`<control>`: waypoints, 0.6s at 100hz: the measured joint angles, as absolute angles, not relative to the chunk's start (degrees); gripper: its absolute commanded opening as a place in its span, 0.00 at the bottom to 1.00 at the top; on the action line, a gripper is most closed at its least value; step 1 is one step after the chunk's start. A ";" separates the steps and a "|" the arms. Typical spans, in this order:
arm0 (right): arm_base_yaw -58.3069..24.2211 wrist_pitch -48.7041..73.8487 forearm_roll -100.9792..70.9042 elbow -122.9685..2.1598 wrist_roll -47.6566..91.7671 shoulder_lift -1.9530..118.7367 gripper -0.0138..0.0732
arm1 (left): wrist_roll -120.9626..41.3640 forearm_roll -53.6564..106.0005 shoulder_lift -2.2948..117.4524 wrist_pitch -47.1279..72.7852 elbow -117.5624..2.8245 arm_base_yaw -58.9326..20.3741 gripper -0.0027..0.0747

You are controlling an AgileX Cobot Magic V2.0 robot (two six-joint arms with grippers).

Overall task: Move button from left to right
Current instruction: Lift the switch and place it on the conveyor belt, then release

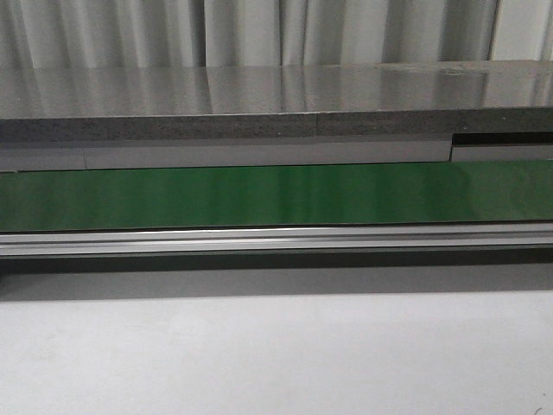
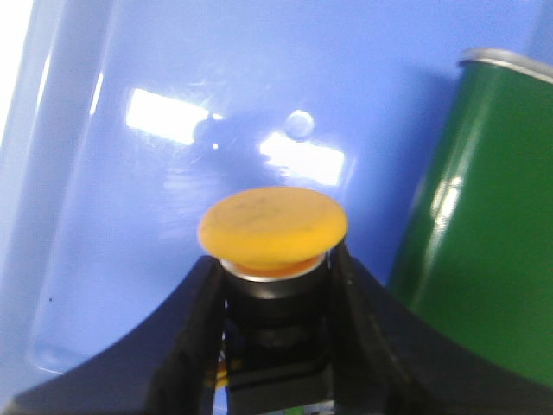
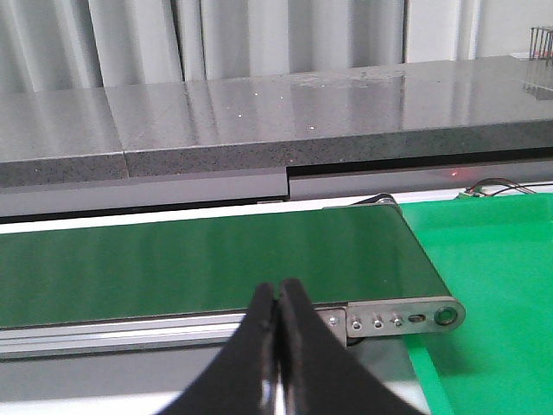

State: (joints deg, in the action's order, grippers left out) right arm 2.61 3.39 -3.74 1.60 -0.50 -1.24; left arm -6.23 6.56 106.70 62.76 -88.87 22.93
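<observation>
Left hand point(image 2: 275, 298) pinches the small push-button with a round yellow-orange cap and black body point(image 2: 273, 226) above a glossy blue plastic surface point(image 2: 173, 173).

Its black fingers point(image 2: 186, 346) press against the button's body from both sides, just under the cap; a green belt point(image 2: 484, 259) lies just beside. The right hand point(image 3: 278, 333) is held level with fingers pressed together, holding nothing, pointing towards the long green conveyor belt point(image 3: 199, 259), whose silver rail point(image 1: 276, 239) crosses the front view before a grey stone desk point(image 1: 259, 104).
</observation>
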 measured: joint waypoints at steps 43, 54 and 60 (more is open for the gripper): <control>2.61 3.39 -3.74 1.60 -0.50 -1.24 0.08 | -7.56 5.61 105.91 64.50 -89.38 10.59 0.11; 2.61 3.39 -3.74 1.60 -0.50 -1.24 0.08 | -7.59 5.16 105.91 64.50 -89.38 8.19 0.11; 2.61 3.39 -3.74 1.60 -0.50 -1.24 0.08 | -7.59 5.08 106.28 64.50 -89.38 7.38 0.11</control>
